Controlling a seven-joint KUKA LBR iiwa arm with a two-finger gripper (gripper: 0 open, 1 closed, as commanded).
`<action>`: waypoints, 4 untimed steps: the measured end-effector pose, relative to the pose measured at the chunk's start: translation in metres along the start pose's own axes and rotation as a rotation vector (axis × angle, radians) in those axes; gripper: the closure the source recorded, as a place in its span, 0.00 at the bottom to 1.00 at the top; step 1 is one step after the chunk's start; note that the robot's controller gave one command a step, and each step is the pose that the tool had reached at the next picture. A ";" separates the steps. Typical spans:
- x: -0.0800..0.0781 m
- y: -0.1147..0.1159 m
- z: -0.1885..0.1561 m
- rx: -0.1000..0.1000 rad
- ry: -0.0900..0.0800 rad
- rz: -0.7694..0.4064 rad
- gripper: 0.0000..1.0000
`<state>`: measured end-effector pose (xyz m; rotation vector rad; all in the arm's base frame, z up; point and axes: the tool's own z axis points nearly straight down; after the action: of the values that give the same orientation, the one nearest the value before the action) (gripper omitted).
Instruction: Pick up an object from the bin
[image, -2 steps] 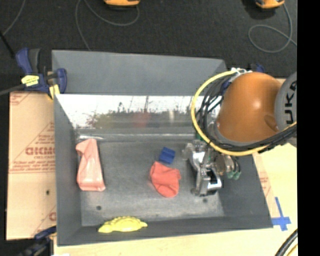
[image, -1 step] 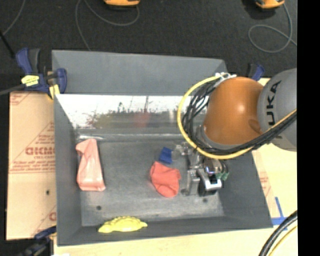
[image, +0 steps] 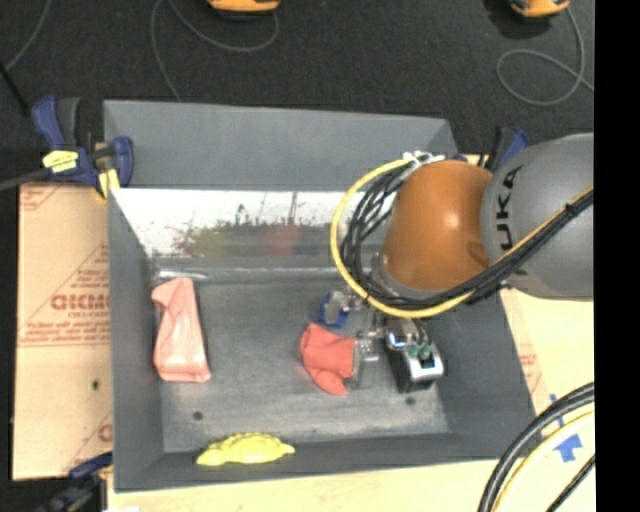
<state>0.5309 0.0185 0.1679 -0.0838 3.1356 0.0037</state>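
Gripper (image: 368, 345) low in bin (image: 250, 215), right of centre; red crumpled lump (image: 325, 362) touching its view-left side; cannot tell whether it grips.

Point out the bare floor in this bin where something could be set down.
Widest bare floor of the bin lies between the pink pouch and the red crumpled lump. Another free strip runs along the front, right of the yellow piece. It is crowded at the lump's right side, where the hand sits close against it.
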 end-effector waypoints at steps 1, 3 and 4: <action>-0.026 0.008 0.001 0.004 0.004 0.009 0.00; -0.029 0.003 0.039 0.005 -0.007 -0.134 0.00; -0.021 0.000 0.082 0.004 -0.001 -0.162 0.00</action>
<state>0.5521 0.0203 0.0856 -0.3363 3.1174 -0.0024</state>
